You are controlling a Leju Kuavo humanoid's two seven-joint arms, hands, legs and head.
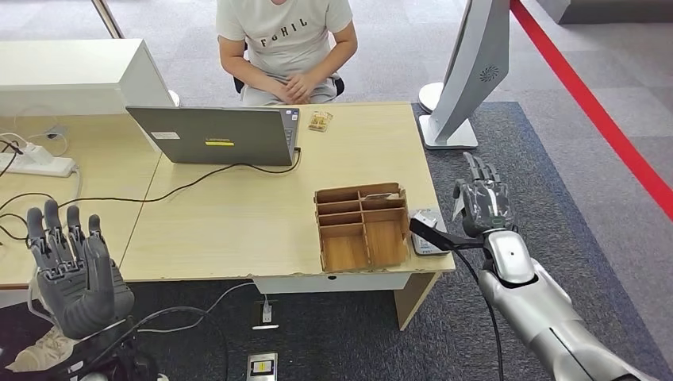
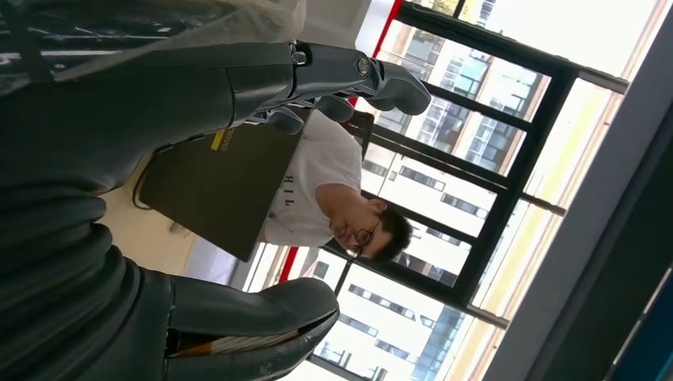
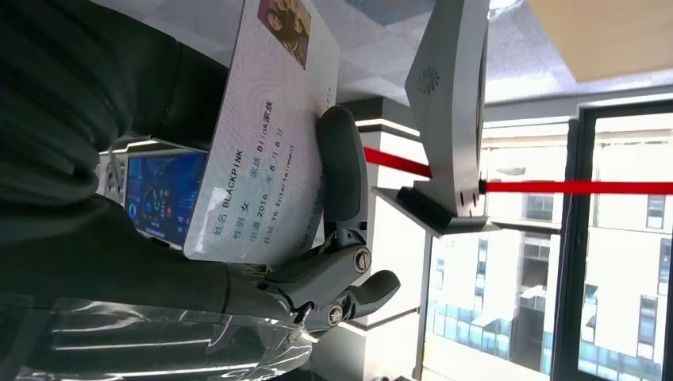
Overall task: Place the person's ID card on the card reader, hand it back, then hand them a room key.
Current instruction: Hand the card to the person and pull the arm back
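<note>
My right hand [image 1: 482,200] is raised beside the table's right edge and pinches the white ID card [image 3: 262,135] between its thumb and fingers [image 3: 341,171]; the printed face shows in the right wrist view. The small grey card reader [image 1: 427,232] lies on the table's right front corner, just left of that hand and below it. My left hand [image 1: 71,266] is held up at the table's front left, fingers spread and holding nothing; its thumb [image 2: 262,309] and fingers [image 2: 349,71] stand well apart. A person [image 1: 286,40] sits across the table, hands clasped.
A wooden divided box [image 1: 361,226] stands beside the reader. An open laptop [image 1: 214,135] with a cable sits mid-table, and a small holder [image 1: 320,121] lies near the person. A white display on a stand [image 1: 468,71] rises past the table's right end.
</note>
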